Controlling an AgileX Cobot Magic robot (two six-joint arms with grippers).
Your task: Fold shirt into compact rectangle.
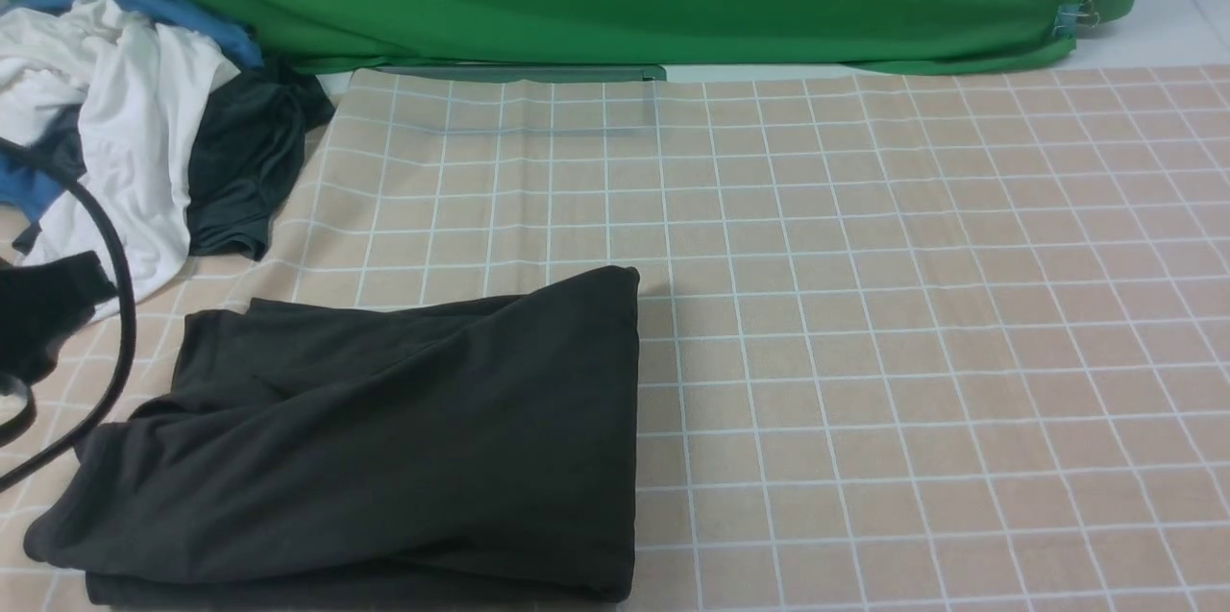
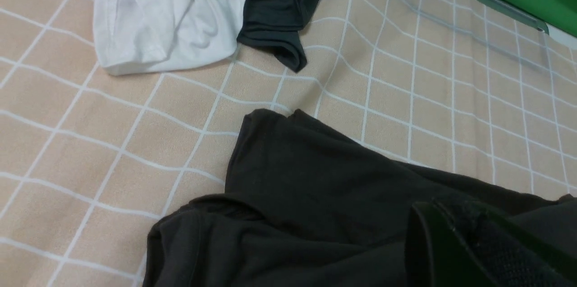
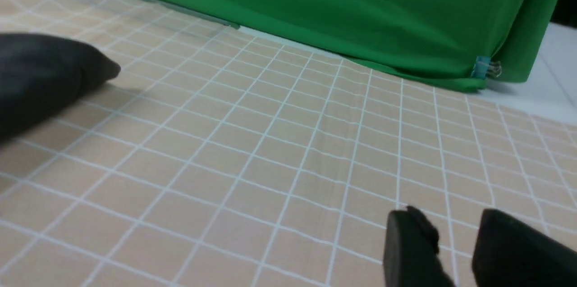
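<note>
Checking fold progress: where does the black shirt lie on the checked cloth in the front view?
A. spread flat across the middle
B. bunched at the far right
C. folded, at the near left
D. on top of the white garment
C: the shirt lies folded at the near left, apart from the white garment.

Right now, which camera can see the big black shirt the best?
The front view: the black shirt lies folded on the checked cloth, nearly all in frame. The left wrist view shows only its rumpled far left part; the right wrist view catches just one blurry corner.
</note>
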